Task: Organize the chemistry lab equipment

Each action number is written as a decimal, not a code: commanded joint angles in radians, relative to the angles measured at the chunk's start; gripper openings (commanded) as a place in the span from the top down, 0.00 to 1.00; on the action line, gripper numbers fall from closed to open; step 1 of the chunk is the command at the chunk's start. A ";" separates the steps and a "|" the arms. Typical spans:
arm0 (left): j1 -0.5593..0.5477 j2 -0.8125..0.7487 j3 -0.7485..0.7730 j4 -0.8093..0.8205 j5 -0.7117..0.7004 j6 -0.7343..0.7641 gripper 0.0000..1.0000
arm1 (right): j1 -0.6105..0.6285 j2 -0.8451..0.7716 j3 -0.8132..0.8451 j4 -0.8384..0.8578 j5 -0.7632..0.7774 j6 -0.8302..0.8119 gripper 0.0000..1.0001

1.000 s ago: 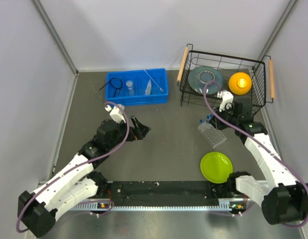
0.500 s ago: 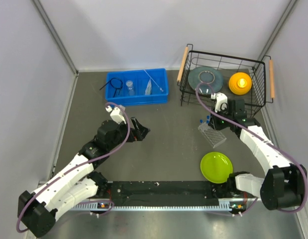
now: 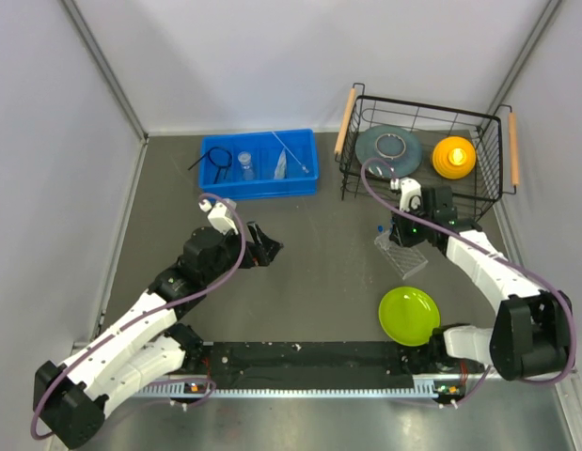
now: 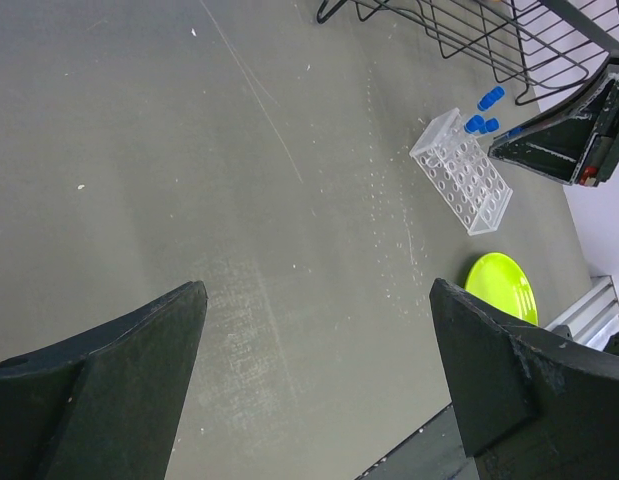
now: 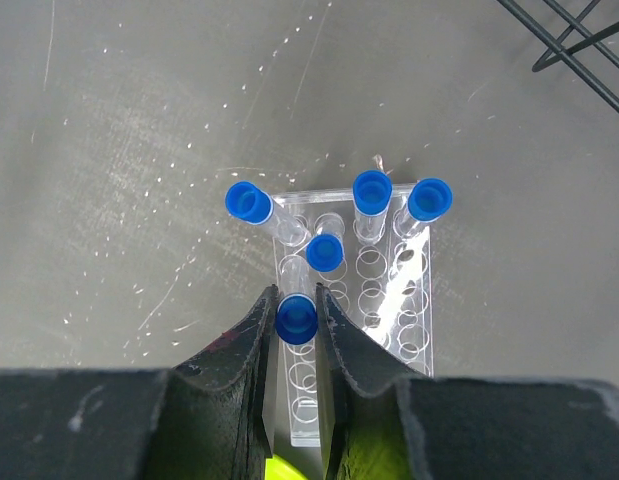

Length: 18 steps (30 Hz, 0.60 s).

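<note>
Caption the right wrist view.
Right tool pinches a blue-capped tube over the clear rack; four more sit in it.

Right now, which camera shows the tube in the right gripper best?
The right wrist view: the blue-capped tube is pinched in the right gripper, directly over the rack. The top external view shows only the gripper over the rack; the left wrist view shows distant blue caps.

You'll find each clear tube (image 5: pixel 369 212) topped with a bright blue cap (image 5: pixel 429 199). The rack (image 5: pixel 374 300) is clear too, patterned with rows of round holes, on a dark grey tabletop (image 3: pixel 319 254) flecked with white. Toward the near right corner the plate (image 3: pixel 409 316) is lime green, the tray (image 3: pixel 262 192) at the far edge is blue, and the black wire basket (image 3: pixel 422 105) in the far right corner shows an orange bowl (image 3: pixel 453 156) and a grey dish (image 3: pixel 389 148).
</note>
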<state>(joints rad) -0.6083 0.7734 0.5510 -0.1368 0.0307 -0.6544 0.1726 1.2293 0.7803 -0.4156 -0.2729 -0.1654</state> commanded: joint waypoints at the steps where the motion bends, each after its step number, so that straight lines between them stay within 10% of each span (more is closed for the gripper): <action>1: 0.004 -0.017 -0.011 0.019 -0.017 0.018 0.01 | 0.013 0.016 0.043 0.038 0.015 -0.019 0.85; 18: 0.005 -0.020 -0.011 0.013 -0.022 0.027 0.01 | 0.057 0.084 0.066 0.029 0.061 -0.045 0.82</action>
<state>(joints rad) -0.6083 0.7673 0.5476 -0.1436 0.0242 -0.6502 0.2111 1.3056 0.7952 -0.4084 -0.2283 -0.1913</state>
